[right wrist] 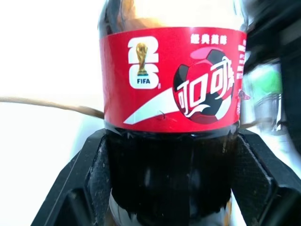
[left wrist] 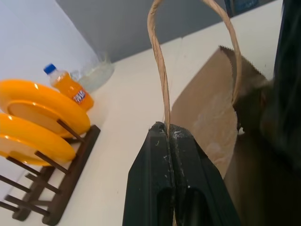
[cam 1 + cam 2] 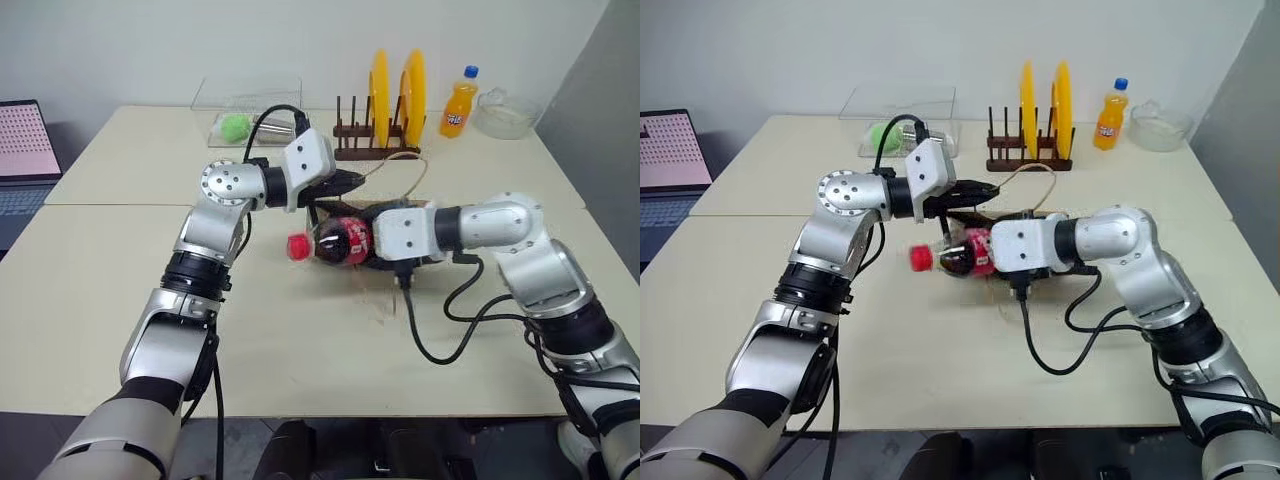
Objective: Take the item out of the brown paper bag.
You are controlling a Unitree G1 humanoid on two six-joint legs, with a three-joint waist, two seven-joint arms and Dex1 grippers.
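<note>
Bottle point(image 3: 343, 241), dark cola with a red label and cap, lies sideways above the bench point(image 3: 120, 260), clamped by the right hand point(image 1: 171, 174) around its lower body; rigid, smooth, likely slippery. Left hand point(image 2: 169, 134) pinches shut the cord handle point(image 2: 160, 66) of the paper bag point(image 2: 211, 122). The wrist views show these grips closely; the head view shows the bottle's position.

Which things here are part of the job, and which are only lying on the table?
Part of the job:
- cola bottle, held in the right gripper
- brown paper bag
- left gripper, shut on the bag's cord handle

Lying about:
- orange soda bottle
- yellow plates in a dish rack
- glass bowl
- laptop
</note>
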